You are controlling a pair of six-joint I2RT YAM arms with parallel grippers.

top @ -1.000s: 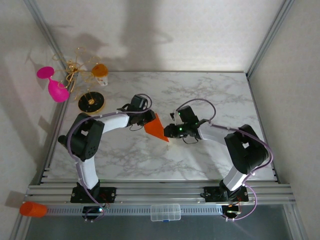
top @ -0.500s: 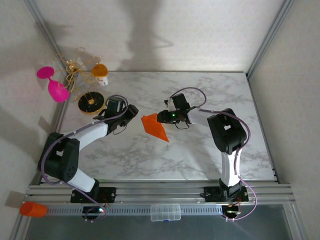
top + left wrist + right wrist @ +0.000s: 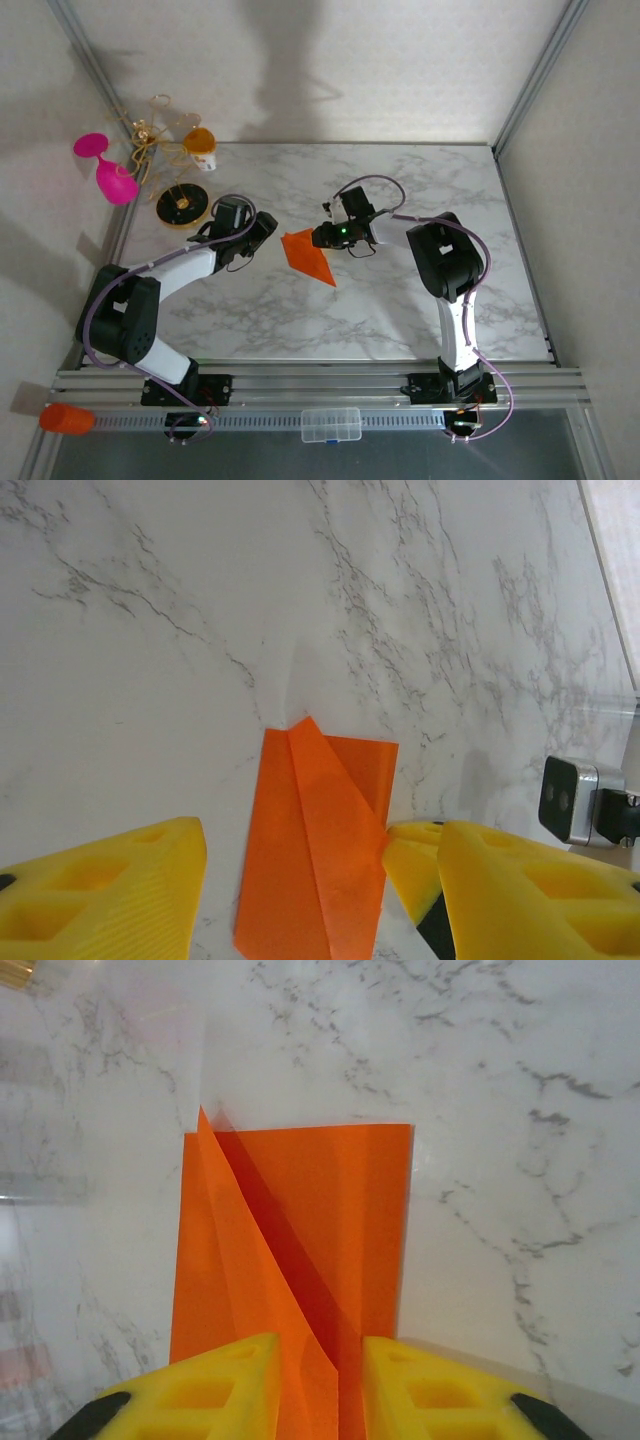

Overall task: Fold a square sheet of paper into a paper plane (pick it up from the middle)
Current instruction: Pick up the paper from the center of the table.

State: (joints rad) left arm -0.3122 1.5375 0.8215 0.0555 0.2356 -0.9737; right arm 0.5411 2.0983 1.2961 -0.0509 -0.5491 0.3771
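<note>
Set on a marble table (image 3: 420,300), reaching inward from either side. Left gripper (image 3: 295,880) spread wide and holding nothing, with the folded square sheet of paper (image 3: 315,840) flat just ahead, in the gap between its jaws. Right gripper (image 3: 320,1360) slightly open and closing on that sheet's raised centre fold, the rest lying flat beyond its fingertips.
</note>
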